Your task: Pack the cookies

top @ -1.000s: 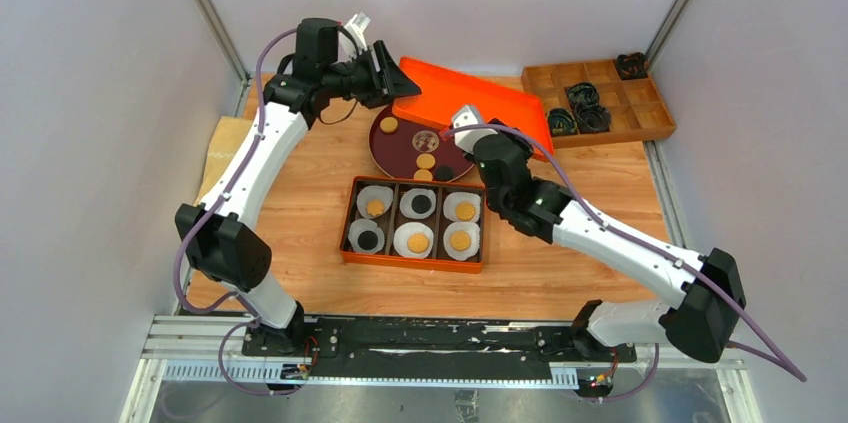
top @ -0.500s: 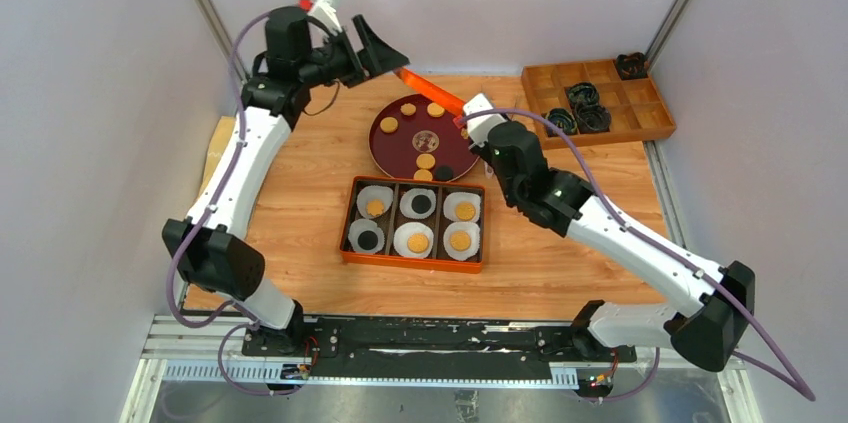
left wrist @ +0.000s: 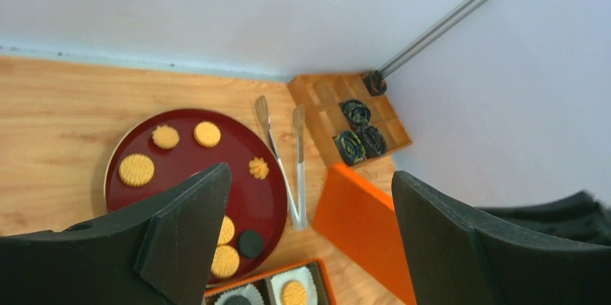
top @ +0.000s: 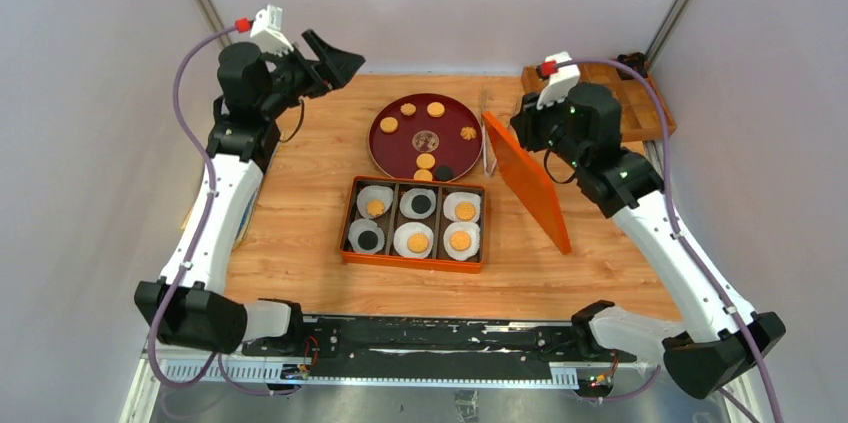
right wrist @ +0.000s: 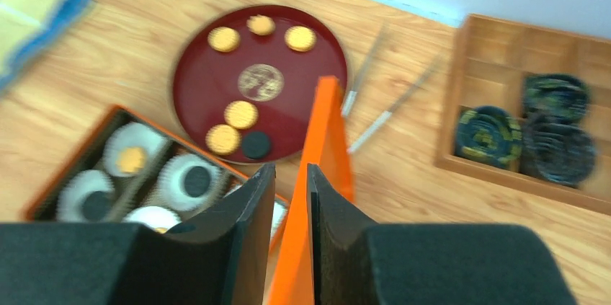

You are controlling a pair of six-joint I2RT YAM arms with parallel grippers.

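Several cookies [top: 426, 160], tan, one black and one knobbly orange-brown, lie on a round dark red plate [top: 400, 148]. An orange box [top: 347, 223] holds six white paper cups, each with one cookie [top: 418, 242]. My right gripper [top: 517, 128] is shut on the top edge of the orange lid [top: 528, 186], which stands tilted on edge right of the box. The right wrist view shows the lid [right wrist: 328, 125] pinched in my right gripper [right wrist: 290, 197]. My left gripper [top: 335, 61] is open and empty, raised at the back left. Below it the left wrist view shows the plate [left wrist: 180, 157].
Metal tongs [top: 487, 128] lie between the plate and the lid. A wooden compartment tray [top: 650, 118] with dark coiled items stands at the back right, partly hidden by my right arm. A yellow and blue cloth [right wrist: 36, 2] lies at the table's left edge.
The left gripper let go of the lid and swung up and left. The right gripper took the lid, tipped it on edge and swung it right, uncovering the plate and tongs.
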